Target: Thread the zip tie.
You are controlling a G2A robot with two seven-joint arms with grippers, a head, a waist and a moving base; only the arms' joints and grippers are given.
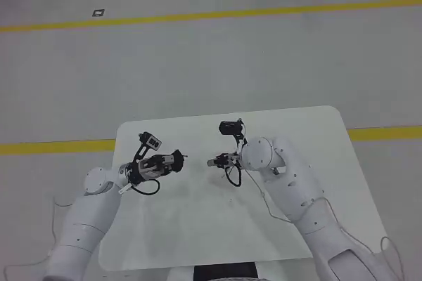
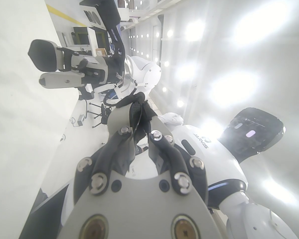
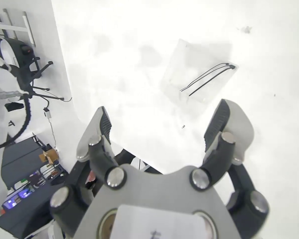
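My left gripper (image 2: 139, 106) is shut on a thin black zip tie (image 2: 139, 116) that runs down between its fingers. In the top view this left gripper (image 1: 181, 159) is held above the table's middle, tips toward my right gripper (image 1: 212, 162), with a short gap between them. My right gripper (image 3: 162, 123) is open with nothing between its fingers (image 3: 105, 123). From the left wrist view the right gripper (image 2: 43, 72) faces my left one with its jaws apart. Two more black zip ties (image 3: 209, 77) lie side by side on a clear plastic sheet (image 3: 175, 75) on the table.
The white table (image 1: 302, 140) has rounded corners, and its edge (image 3: 62, 75) runs well away from the right gripper. A few small dark specks (image 3: 245, 29) lie on the tabletop. Beyond the table, grey floor with yellow lines (image 1: 49, 147).
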